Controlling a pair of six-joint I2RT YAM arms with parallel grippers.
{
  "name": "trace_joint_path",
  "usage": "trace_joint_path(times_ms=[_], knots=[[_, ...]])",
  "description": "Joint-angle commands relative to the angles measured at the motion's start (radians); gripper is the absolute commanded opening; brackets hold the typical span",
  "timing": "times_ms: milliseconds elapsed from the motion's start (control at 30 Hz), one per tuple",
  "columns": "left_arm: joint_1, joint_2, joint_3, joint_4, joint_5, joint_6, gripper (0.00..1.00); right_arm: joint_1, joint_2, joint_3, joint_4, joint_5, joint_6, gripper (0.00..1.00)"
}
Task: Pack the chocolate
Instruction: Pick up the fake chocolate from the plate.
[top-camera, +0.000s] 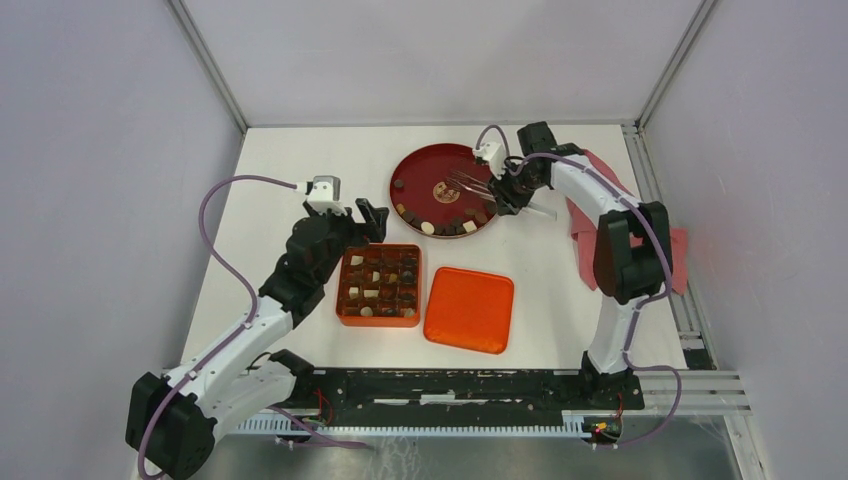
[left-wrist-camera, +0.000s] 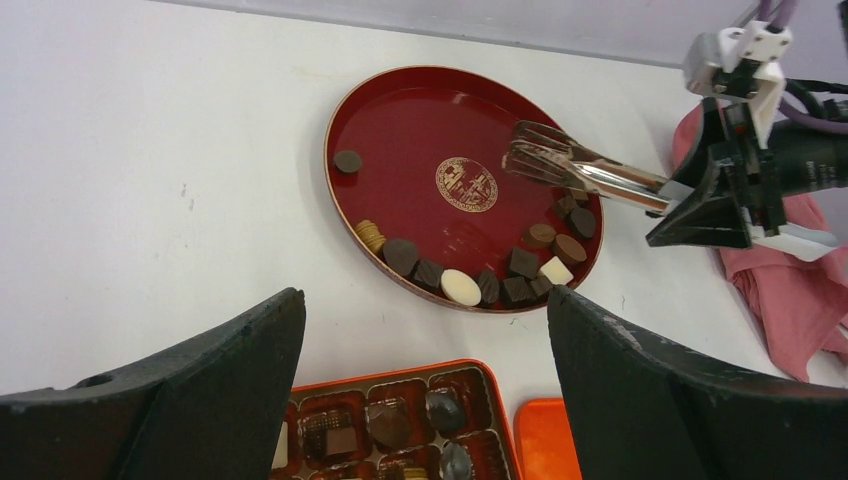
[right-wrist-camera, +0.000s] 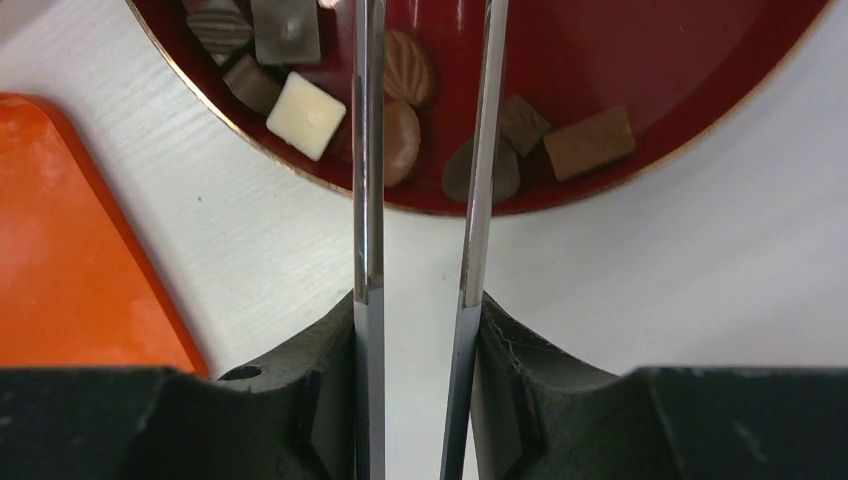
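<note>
Brown and cream chocolate (left-wrist-camera: 461, 287); red, gold-crested plate (left-wrist-camera: 420, 120); orange box (top-camera: 378, 321); silver tongs (left-wrist-camera: 590, 175).

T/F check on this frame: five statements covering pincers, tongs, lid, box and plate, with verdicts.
1. The right pincer grips the tongs. True.
2. The left pincer is shut on something. False: it is open and empty.
3. The orange lid covers the box. False: it lies on the table beside the box.
4. The box is empty. False: several compartments hold chocolates.
5. Most pieces on the red plate sit along the rim nearest the arms' bases. True.
</note>
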Motion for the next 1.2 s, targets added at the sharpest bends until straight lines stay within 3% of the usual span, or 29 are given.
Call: trace_joint_path(times_ms=[0, 367, 1167], knots=[[-0.004, 0.005, 0.042, 0.030, -0.019, 0.040, 0.95, 0.065, 0.093, 0.169, 0.000, -0.052, -0.001, 0.41], [-0.003, -0.008, 0.030, 0.035, -0.030, 0.035, 0.95, 0.183, 0.284, 0.369, -0.014, 0.013, 0.081, 0.42], [-0.003, -0.012, 0.025, 0.038, -0.029, 0.032, 0.95, 0.211, 0.440, 0.519, -0.030, 0.058, 0.122, 0.47]])
